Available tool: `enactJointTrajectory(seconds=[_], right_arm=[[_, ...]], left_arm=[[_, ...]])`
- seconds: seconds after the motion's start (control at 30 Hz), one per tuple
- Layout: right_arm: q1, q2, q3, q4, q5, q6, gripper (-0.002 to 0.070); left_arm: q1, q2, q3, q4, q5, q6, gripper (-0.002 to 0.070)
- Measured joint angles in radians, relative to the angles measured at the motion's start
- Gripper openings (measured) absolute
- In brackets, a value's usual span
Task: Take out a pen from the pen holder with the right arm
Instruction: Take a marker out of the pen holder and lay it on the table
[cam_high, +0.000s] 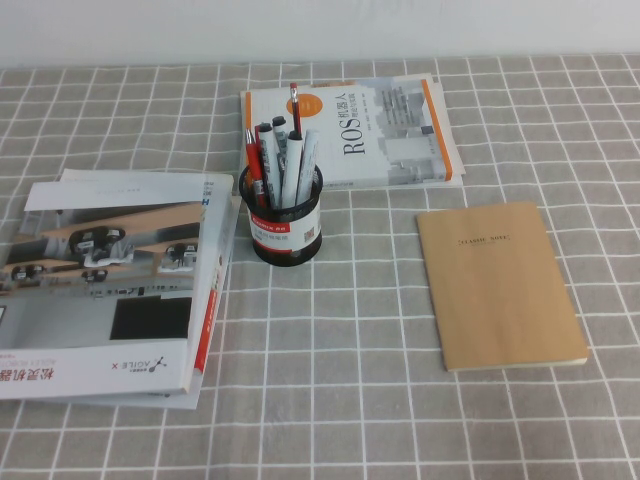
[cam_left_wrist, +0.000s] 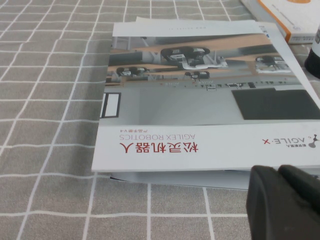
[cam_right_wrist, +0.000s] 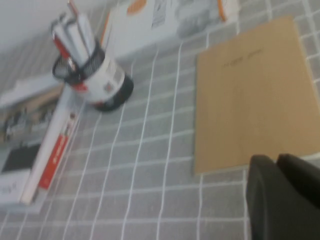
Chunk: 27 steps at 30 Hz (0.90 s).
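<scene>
Left gripper (cam_left_wrist: 280, 171) closed by booklet (cam_left_wrist: 200, 125), right gripper (cam_right_wrist: 276, 160) closed by notebook (cam_right_wrist: 250, 95) — pens (cam_high: 285, 165) upright in holder (cam_high: 287, 238), caps up.

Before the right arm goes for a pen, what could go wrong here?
1. The right claw, hovering by the tan notebook, is shut; if it does not open, it may knock the pens instead of gripping one.
2. The pens stand crowded and leaning in the pen holder; the claw might pinch two, or drag and tip the holder.
The left claw, shut, hangs short of the brochure, away from the holder: probably no obstacle.
</scene>
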Motion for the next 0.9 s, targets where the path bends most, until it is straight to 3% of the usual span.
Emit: enactJointTrajectory(seconds=[0.27, 0.53, 0.9], right_arm=[[0.0, 0.356, -0.252, -0.036, 0.186, -0.121, -0.0013], [0.009, 0.594, -0.411, -0.057, 0.249, -0.203, -0.0012], [0.305, 0.817, -0.555, -0.081, 0.171, -0.205, -0.0012]], left_arm=[[0.0, 0.0, 0.0, 0.0, 0.0, 0.0, -0.0005], [0.0, 0.0, 0.0, 0.0, 0.0, 0.0, -0.0005], [0.0, 0.0, 0.0, 0.0, 0.0, 0.0, -0.0005]])
